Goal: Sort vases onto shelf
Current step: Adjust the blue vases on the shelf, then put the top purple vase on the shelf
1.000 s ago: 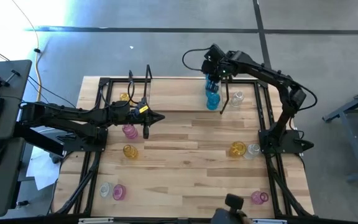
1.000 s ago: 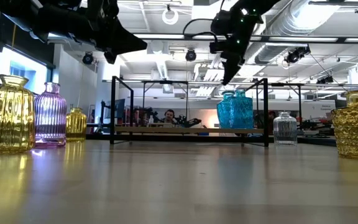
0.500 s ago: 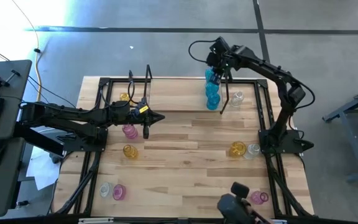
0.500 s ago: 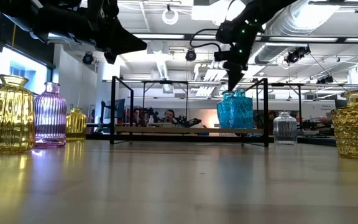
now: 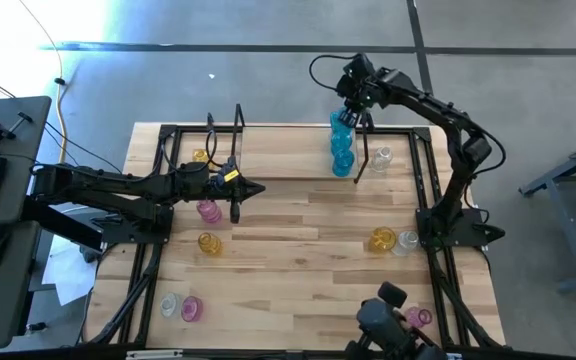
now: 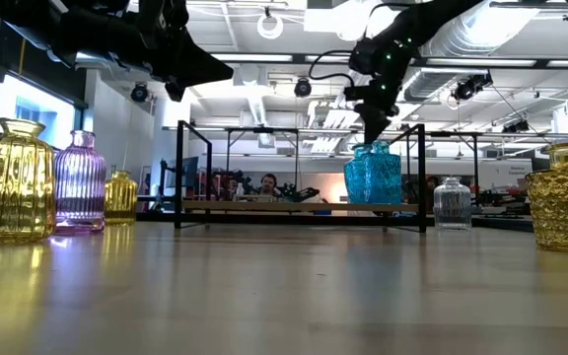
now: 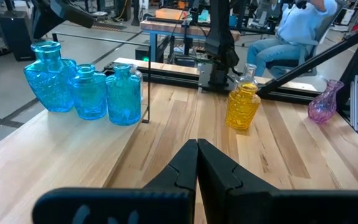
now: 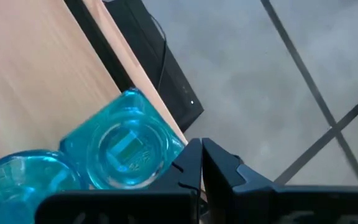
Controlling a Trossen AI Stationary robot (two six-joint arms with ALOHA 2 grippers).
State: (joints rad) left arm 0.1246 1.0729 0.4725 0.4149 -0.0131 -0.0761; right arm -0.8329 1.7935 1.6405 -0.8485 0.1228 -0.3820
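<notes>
Three cyan vases (image 5: 341,143) stand in a row on the shelf (image 5: 278,150) at the table's far side; they also show in the left wrist view (image 7: 89,92). A clear vase (image 5: 381,157) and an amber one (image 5: 201,156) stand beside the shelf. My right gripper (image 5: 356,104) is shut and hangs just over the farthest cyan vase (image 8: 124,149), at its far side (image 6: 371,136). My left gripper (image 5: 255,188) is shut and hovers above the table's middle, left of the vases. Pink (image 5: 208,210), amber (image 5: 208,242) and clear vases stand on the tabletop. My right gripper's shut fingers (image 8: 191,163) come down from above, right beside the far wall (image 8: 174,144) of the farthest cyan vase. Whether they touch it I cannot tell. The vase stands upright on the shelf.
More vases stand near the right edge, amber (image 5: 382,240) and clear (image 5: 405,242), and near the near edge, pink (image 5: 191,308), clear (image 5: 169,304) and pink (image 5: 416,317). A dark object (image 5: 388,325) shows at the near edge. Black frame rods (image 5: 236,130) rise from the shelf.
My right gripper has moved a little toward the table's far edge and right, staying shut above the cyan vases. The dark object at the near edge has come farther into view. The vases have not moved.
</notes>
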